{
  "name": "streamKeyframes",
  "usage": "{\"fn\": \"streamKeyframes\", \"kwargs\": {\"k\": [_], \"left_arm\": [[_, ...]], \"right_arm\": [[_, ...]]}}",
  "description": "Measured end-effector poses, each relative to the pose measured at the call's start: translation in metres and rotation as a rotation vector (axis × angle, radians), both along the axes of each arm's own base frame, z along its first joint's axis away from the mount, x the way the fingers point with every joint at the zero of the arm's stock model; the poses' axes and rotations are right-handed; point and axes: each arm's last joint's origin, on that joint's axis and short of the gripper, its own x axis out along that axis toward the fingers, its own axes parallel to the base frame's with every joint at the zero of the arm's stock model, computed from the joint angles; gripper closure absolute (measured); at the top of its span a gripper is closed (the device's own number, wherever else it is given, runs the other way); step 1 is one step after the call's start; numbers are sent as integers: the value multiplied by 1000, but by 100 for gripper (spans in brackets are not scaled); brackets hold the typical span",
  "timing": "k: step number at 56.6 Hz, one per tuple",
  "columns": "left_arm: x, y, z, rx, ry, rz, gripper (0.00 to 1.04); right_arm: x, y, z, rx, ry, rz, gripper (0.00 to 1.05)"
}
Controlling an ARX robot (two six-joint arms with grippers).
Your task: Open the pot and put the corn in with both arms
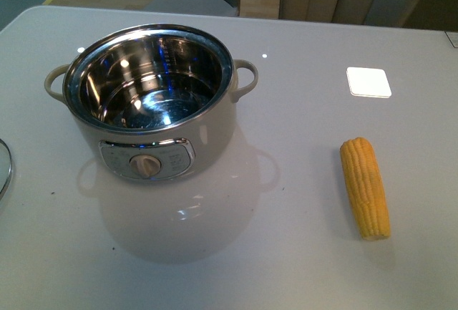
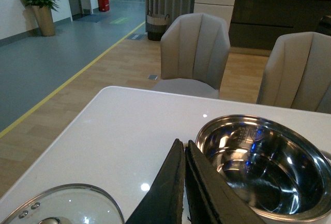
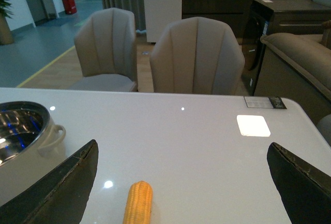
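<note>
The cream-white pot (image 1: 154, 109) stands open at the table's left, its steel bowl empty; it also shows in the left wrist view (image 2: 258, 164) and in the right wrist view (image 3: 26, 141). The yellow corn (image 1: 365, 187) lies on the table at the right, also in the right wrist view (image 3: 138, 203). Neither arm shows in the front view. My left gripper (image 2: 183, 144) is shut and empty, beside the pot's rim, with the glass lid (image 2: 62, 206) lying next to it. My right gripper (image 3: 181, 154) is wide open above the table, the corn between its fingers and below them.
The glass lid's edge (image 1: 3, 167) shows at the table's left edge. A bright white square patch (image 1: 368, 81) lies on the table at the back right. Two beige chairs (image 3: 196, 53) stand beyond the far edge of the white table (image 1: 286, 253).
</note>
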Motion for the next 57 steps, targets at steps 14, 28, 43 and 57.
{"fn": "streamKeyframes", "kwargs": {"k": [14,28,43,57], "left_arm": [[-12,-17,6,3,-18,-9,101],[-21,-17,7,3,-23,-3,101],[-28,-17,7,3,-23,-3,101],[-32,-17,7,3,-24,-3,101]], "right_arm": [[0,0,0,0,0,0,9],[0,0,0,0,0,0,9],[0,0,0,0,0,0,9],[0,0,0,0,0,0,9]]}}
